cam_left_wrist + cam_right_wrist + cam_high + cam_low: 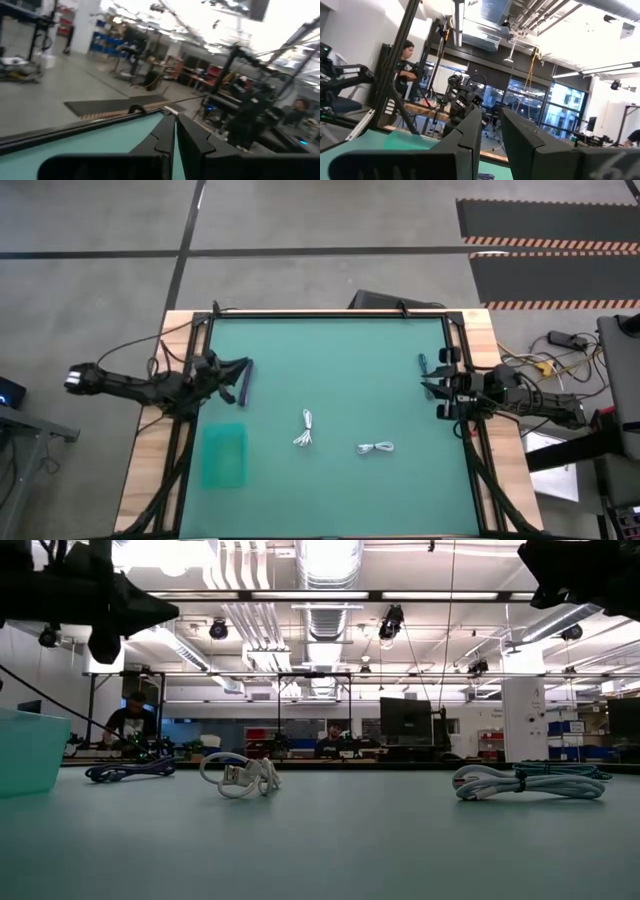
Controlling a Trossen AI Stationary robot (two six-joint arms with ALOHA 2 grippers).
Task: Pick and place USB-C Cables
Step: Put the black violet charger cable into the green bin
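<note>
While both coiled white USB-C cables lie untouched on the green mat, the left gripper waits closed and empty and the right gripper slightly parted.

High view: overhead, straight down on the whole green surface.
Low view: surface level, facing the room.
Wrist views: close, past own fingers.
Shared: high and low show both white cables.

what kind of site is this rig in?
Likely an industrial robotics lab or workshop: exposed ceiling ducts, rows of workbenches with people seated at them, and hazard-striped floor mats beside the green table.
</note>
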